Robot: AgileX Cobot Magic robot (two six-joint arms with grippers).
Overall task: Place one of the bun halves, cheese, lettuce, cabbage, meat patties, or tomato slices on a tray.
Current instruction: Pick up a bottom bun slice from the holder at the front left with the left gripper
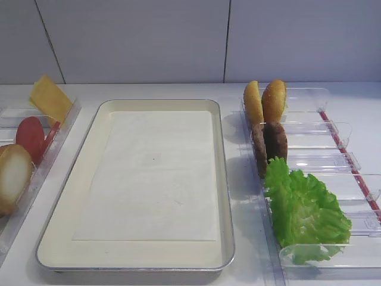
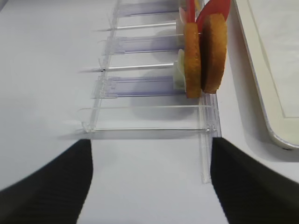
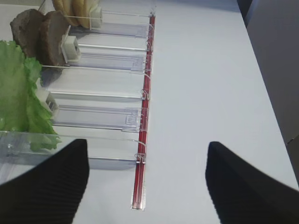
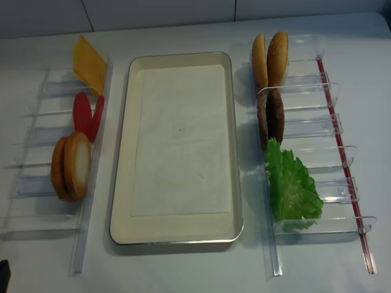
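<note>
Centrally on the white bench (image 4: 183, 268) lies the tray (image 4: 120, 183), its cream inside covered by a white paper liner (image 4: 180, 140) with nothing on it.

Left of the tray stands a clear plastic holder (image 4: 36, 152) with dividers. In it, from the far end toward the near end, are a yellow cheese slice (image 4: 89, 63) leaning at a tilt, two red tomato slices (image 4: 82, 113) standing on edge, and two bun halves (image 4: 72, 166) standing on edge side by side, one showing its whitish cut face with a toasted brown ring. In the left wrist view these bun halves (image 2: 205, 52) appear edge-on, touching each other, with a tomato slice just behind them.

Right of the tray is a second clear holder (image 4: 317, 128) with a red strip (image 4: 345, 165) along its outer side. It carries two orange-golden bun pieces (image 4: 271, 58) on edge at the far end, then two dark brown meat patties (image 4: 270, 117) on edge, pressed together, then a large frilly green lettuce leaf (image 4: 293, 189) nearest the camera.

The left tool (image 2: 149, 182) hovers above the bench at the near end of the left holder, its fingers spread wide and gripping nothing. The right tool (image 3: 147, 182) hangs likewise over the near end of the right holder, fingers spread wide apart, empty, with the red strip between them.
</note>
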